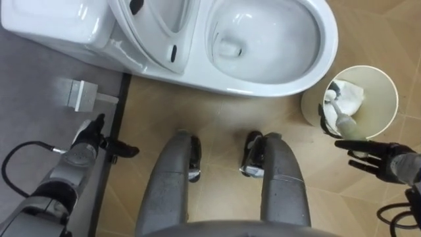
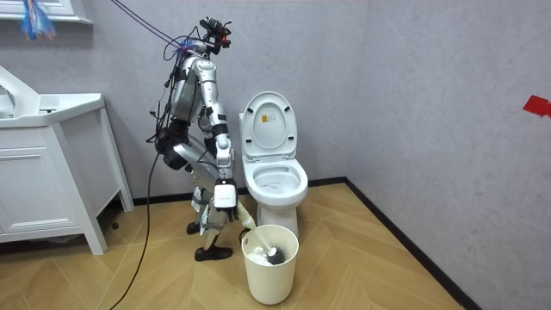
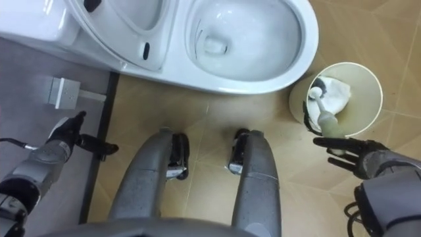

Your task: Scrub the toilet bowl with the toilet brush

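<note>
The white toilet [image 1: 263, 82] has its lid up and its bowl [image 1: 263, 39] open, just ahead of my knees. At the right stands a cream bin [image 1: 385, 89] holding the toilet brush [image 1: 341, 117], whose pale handle leans toward the near rim, beside crumpled white paper [image 1: 354, 95]. My right hand [image 1: 375, 158] is at the bin's near rim, fingers straight and pointing left, holding the brush handle between thumb and fingers. My left hand [image 1: 99, 137] hangs open at the lower left by the grey wall. In the room view I stand with bent knees beside the toilet [image 2: 274, 176], the bin [image 2: 269, 263] at my feet.
A small white box [image 1: 82, 94] is fixed to the grey wall at the left, above a dark baseboard [image 1: 112, 191]. Wood flooring [image 1: 217, 125] runs between toilet and bin. A white sink cabinet [image 2: 47, 172] stands at the room view's left.
</note>
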`<state>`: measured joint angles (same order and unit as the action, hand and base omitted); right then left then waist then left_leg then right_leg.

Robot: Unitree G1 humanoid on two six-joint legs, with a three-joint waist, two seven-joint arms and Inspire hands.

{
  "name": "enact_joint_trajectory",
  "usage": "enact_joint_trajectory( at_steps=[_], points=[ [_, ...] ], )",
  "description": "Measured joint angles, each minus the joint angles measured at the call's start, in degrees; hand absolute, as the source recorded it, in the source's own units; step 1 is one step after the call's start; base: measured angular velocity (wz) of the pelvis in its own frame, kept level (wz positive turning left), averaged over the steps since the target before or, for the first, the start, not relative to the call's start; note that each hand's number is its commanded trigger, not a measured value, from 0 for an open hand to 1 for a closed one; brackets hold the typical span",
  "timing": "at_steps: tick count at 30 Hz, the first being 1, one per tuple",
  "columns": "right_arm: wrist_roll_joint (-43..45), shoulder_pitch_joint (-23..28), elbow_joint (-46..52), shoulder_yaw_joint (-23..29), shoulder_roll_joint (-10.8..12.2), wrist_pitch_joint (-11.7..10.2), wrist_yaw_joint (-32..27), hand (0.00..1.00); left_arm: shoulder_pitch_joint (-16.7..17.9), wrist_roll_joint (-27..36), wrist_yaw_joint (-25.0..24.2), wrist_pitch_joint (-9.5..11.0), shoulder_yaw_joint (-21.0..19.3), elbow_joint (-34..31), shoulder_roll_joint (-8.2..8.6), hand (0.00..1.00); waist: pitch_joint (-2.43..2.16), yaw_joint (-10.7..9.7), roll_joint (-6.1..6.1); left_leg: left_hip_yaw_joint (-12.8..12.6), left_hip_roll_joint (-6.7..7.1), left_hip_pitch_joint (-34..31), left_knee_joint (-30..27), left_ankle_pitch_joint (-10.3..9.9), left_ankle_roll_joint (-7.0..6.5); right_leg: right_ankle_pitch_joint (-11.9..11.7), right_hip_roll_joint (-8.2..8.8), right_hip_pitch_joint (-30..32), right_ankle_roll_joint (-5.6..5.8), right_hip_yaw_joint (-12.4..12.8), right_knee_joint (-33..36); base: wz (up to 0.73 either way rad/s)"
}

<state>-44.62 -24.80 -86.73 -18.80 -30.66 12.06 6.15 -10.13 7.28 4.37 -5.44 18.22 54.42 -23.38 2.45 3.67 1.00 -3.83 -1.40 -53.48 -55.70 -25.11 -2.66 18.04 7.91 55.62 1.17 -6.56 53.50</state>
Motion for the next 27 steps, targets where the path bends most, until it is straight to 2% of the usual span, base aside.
enact_joint_trajectory(
  at_steps=[9, 15, 17, 20, 27],
  points=[
    [2.89, -0.69, 0.32, 0.01, 0.0, -0.02, 0.33, 0.0, 0.93, -0.08, 0.0, -0.81, 0.02, -1.62, 0.04, 0.0, -0.01, 0.13, 0.0, 0.1, 0.15, -2.94, -0.19, 0.43, -0.08, -0.24, 0.2, 2.94, -0.01, 0.01, 0.47, 0.0],
    [2.87, -1.45, 2.21, -0.01, 0.01, -0.71, 0.26, 0.0, 0.77, -0.19, 0.0, -1.6, 1.05, -1.79, 0.16, 0.0, -0.03, 0.63, -0.04, 0.09, 0.91, -4.63, -0.08, 0.92, 0.17, -0.25, 1.24, 5.22, -0.21, -0.16, 1.81, 0.07],
    [2.88, -1.54, 2.19, -0.05, 0.03, -0.67, 0.27, 0.0, 0.66, -0.17, 0.0, -1.66, 1.26, -2.04, 0.17, 0.0, -0.02, 0.87, -0.05, 0.21, 1.28, -5.08, -0.06, 1.25, 0.05, -0.2, 2.25, 5.58, -0.5, -1.31, 2.16, 0.11],
    [2.91, -1.54, 2.18, -0.04, 0.02, -0.65, 0.33, 0.0, 0.66, -0.18, 0.0, -1.66, 1.25, -2.1, 0.16, 0.0, -0.02, 1.07, -0.05, 0.7, 1.8, -5.35, 0.0, 1.63, 0.05, -0.11, 2.89, 5.55, -0.73, -1.9, 2.16, 0.11],
    [4.5, -2.23, 2.15, -0.04, 0.02, -0.57, 0.93, 0.0, 0.2, 0.04, 0.0, -1.66, 1.24, -2.12, 0.16, 0.0, 0.02, 1.14, 0.02, 1.35, 2.25, -6.05, 0.05, 2.17, -0.12, -0.08, 3.27, 5.55, -0.76, -2.5, 1.39, 0.06]
  ],
)
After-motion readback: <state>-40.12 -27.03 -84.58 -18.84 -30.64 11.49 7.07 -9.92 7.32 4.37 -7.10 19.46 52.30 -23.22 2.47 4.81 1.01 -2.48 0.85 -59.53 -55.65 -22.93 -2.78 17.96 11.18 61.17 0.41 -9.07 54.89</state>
